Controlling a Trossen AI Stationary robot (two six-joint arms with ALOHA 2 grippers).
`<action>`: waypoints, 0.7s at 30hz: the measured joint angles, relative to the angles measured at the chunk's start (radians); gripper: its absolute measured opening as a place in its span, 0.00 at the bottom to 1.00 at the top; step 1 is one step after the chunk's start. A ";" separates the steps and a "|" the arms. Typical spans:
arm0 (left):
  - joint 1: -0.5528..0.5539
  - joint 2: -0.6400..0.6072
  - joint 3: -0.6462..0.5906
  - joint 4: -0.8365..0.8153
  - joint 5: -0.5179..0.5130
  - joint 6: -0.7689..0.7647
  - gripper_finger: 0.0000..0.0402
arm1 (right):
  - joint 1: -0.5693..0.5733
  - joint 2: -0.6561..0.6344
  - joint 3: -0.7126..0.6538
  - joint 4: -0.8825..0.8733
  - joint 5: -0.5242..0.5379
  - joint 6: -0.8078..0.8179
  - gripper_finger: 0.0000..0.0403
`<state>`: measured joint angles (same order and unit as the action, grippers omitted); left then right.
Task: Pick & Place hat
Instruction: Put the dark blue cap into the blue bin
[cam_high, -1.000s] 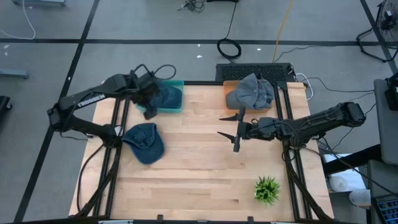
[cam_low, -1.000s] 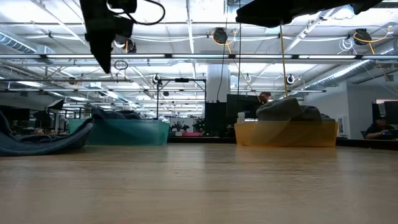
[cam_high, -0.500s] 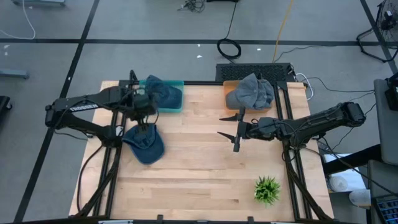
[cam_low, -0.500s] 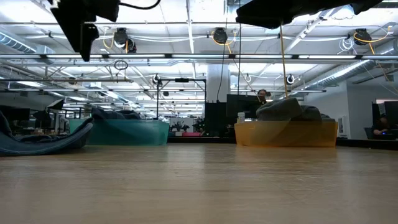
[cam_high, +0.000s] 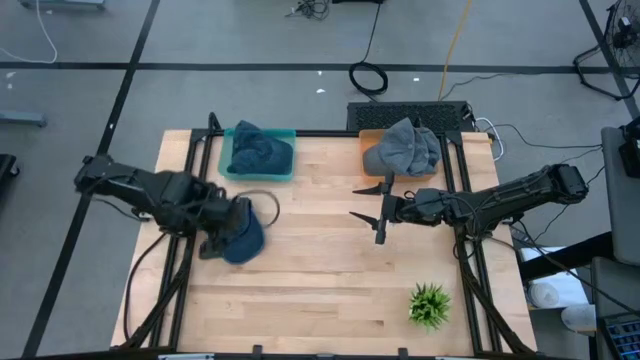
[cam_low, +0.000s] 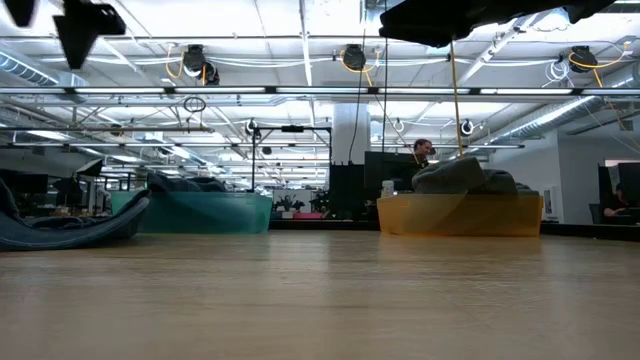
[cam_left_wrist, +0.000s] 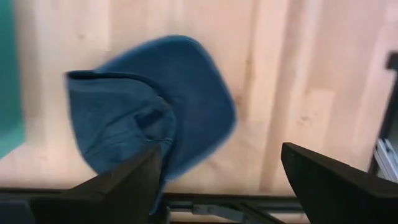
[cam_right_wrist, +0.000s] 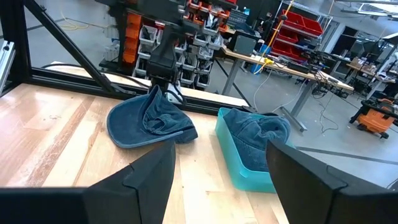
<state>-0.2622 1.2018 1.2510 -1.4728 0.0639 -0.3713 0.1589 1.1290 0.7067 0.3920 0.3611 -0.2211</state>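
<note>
Left gripper (cam_high: 212, 240) sits directly over the loose blue hat (cam_high: 245, 232) on the left side of the table (cam_high: 320, 280), fingers spread wide in the left wrist view with the hat (cam_left_wrist: 152, 134) lying flat on the wood between and beyond them; the fingertips don't touch the fabric. Hat is crown-down with the brim toward table centre, near the left rail, well short of the teal bin (cam_high: 258, 154). Teal bin is at the back-left edge and has another blue hat (cam_high: 262, 150) bunched inside. Orange bin (cam_high: 372, 145) at the back-right holds a grey hat (cam_high: 402, 148) piled above its rim. Right gripper (cam_high: 378, 210) hangs near table centre, in front of the orange bin, fingers wide apart, holding nothing. Right wrist view looks across at the left gripper (cam_right_wrist: 163, 84) well above the loose hat (cam_right_wrist: 149, 123), teal bin (cam_right_wrist: 242, 165) beside it. Small green plant (cam_high: 430, 304) stands at the front right, well apart from everything.
</note>
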 joint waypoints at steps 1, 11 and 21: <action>-0.036 0.000 0.000 0.001 0.000 -0.020 0.83 | 0.000 0.000 0.000 0.000 0.000 0.000 0.60; -0.366 0.000 0.000 0.005 -0.034 -0.275 0.85 | 0.000 0.000 0.000 0.000 0.000 0.001 0.60; -0.464 0.006 0.000 0.025 -0.075 -0.199 0.85 | 0.000 0.000 0.000 -0.001 0.000 0.001 0.60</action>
<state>-0.7258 1.2083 1.2510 -1.4477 -0.0109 -0.5704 0.1589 1.1290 0.7067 0.3912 0.3607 -0.2203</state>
